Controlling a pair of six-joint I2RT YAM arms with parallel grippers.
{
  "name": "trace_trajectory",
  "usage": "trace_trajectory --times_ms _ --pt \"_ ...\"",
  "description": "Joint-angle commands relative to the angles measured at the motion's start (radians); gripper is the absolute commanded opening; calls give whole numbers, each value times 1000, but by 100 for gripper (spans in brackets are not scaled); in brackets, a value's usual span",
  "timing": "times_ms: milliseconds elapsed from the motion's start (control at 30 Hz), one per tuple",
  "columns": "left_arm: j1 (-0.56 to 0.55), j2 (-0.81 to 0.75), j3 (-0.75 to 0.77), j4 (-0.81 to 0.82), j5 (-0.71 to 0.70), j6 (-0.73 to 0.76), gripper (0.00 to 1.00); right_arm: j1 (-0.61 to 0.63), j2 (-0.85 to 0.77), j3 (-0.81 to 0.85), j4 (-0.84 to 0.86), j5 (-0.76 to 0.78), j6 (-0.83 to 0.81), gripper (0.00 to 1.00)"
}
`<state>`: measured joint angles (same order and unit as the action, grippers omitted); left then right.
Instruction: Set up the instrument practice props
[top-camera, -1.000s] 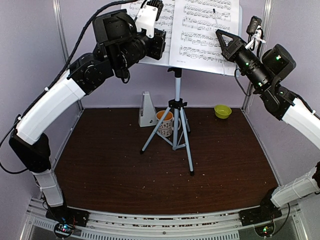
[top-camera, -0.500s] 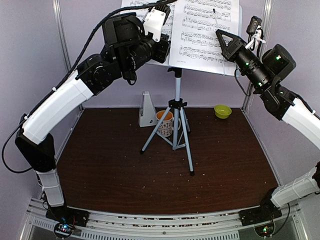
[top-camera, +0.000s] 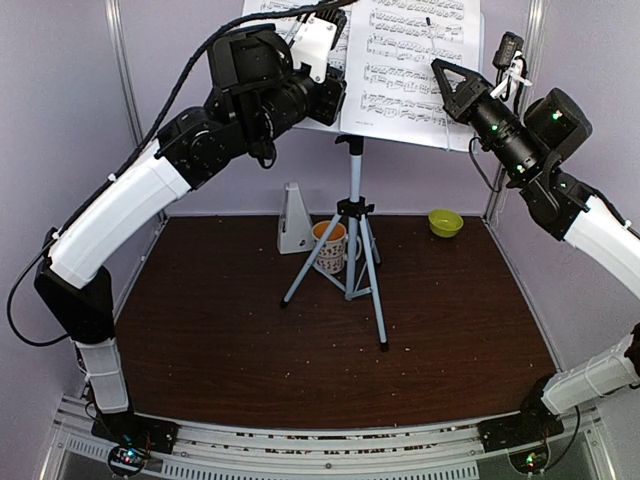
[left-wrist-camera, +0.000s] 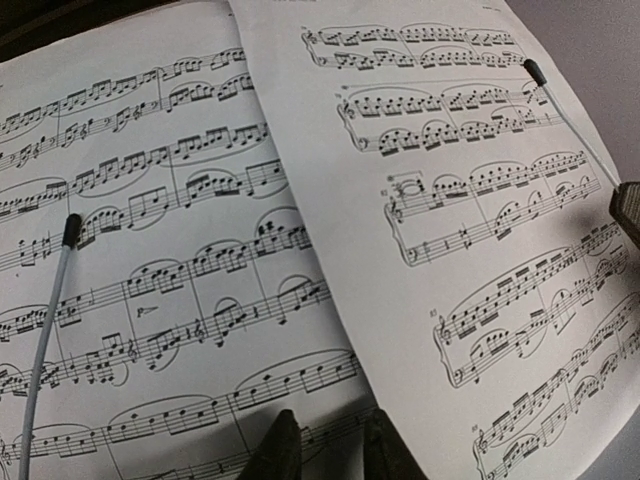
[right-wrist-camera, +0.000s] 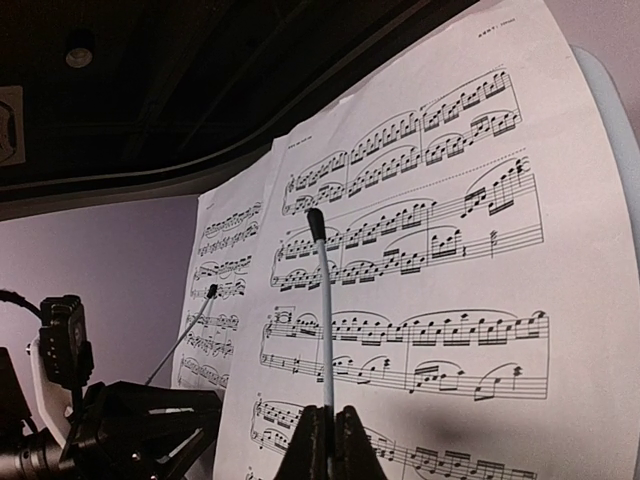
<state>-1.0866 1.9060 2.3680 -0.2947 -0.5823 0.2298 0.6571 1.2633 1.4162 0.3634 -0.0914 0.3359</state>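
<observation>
My left pincer (left-wrist-camera: 330, 452) is narrowly spread in front of the right page's inner edge, with nothing between its fingers. Its wrist view shows the right page (left-wrist-camera: 450, 250) lapping over the left page (left-wrist-camera: 150, 250). My right pincer (right-wrist-camera: 330, 440) is pressed together partway up a holder wire (right-wrist-camera: 321, 300); I cannot tell whether it nips the wire. From above, the metronome (top-camera: 293, 222) stands just left of the stand's legs. There is open air in front of the stand, between my arms.

Top camera looks down over the tabletop (top-camera: 250, 350) from behind; both wrist cameras closely face the same sheet-music pages (left-wrist-camera: 430, 330).
</observation>
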Motion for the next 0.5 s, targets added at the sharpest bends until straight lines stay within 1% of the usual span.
trace_trajectory --times_ms 0,467 --pt "-6 16 34 12 29 1 23 12 -3 7 39 -36 -6 0" --pt "-6 41 71 -7 55 7 23 13 -2 9 37 -36 -8 0"
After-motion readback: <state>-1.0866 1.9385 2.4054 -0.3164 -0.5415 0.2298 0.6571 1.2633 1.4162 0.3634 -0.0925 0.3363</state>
